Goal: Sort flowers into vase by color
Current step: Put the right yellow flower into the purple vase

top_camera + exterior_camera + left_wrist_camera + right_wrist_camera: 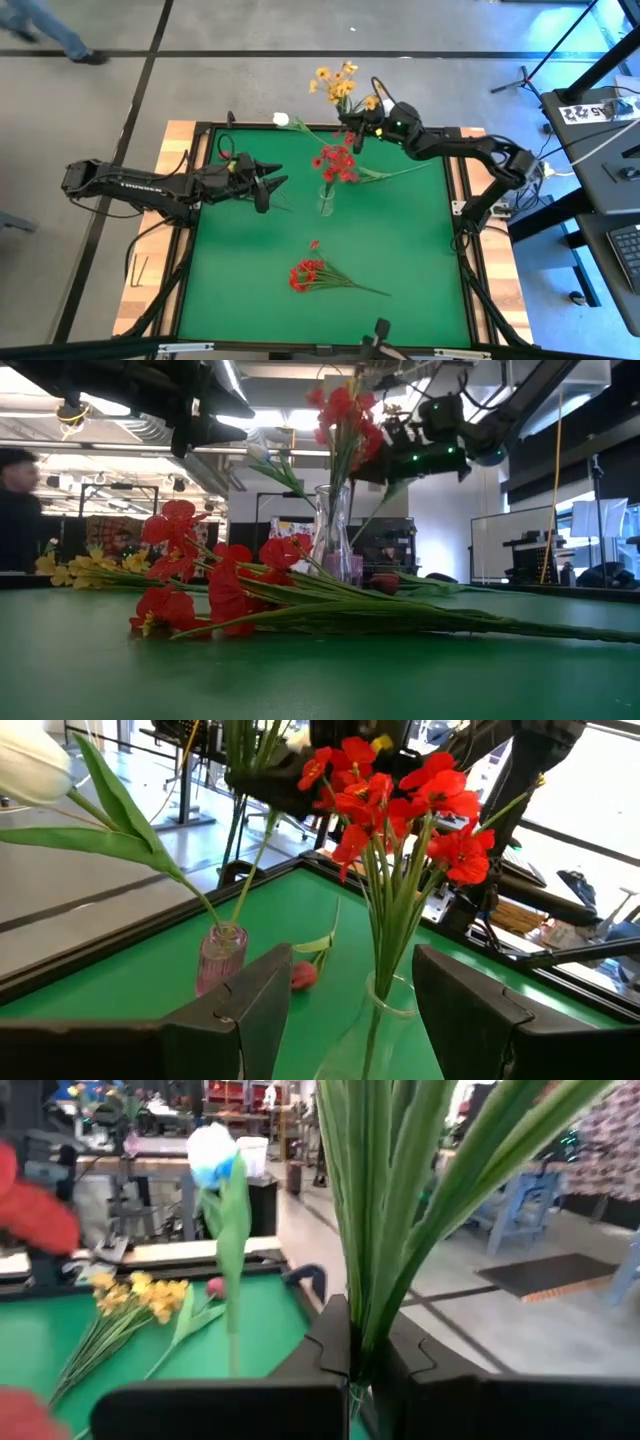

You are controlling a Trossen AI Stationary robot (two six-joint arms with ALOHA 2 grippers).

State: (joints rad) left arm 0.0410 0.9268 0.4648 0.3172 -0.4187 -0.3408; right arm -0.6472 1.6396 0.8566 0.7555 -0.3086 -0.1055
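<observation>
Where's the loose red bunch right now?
In the high view, the red bunch lies flat on the mat's near half, below the clear vase.

The table top is a matt green cloth-like mat (400,240), smooth and even, set inside a dark frame with bare pale wood boards (150,260) showing along the left and right edges. Near the middle stands a clear glossy glass vase (385,1020); a smaller pink-tinted glass vase (220,955) stands towards the far edge, also shiny. The red flowers (190,585) lying near the front edge have thin fabric-like petals with a soft matt look, on smooth plastic-looking green stems (420,618). The two dark fingers of the left gripper (350,1010) look like matt black plastic with slightly rough faces. The right gripper (355,1370) shows the same matt black finish.
</observation>
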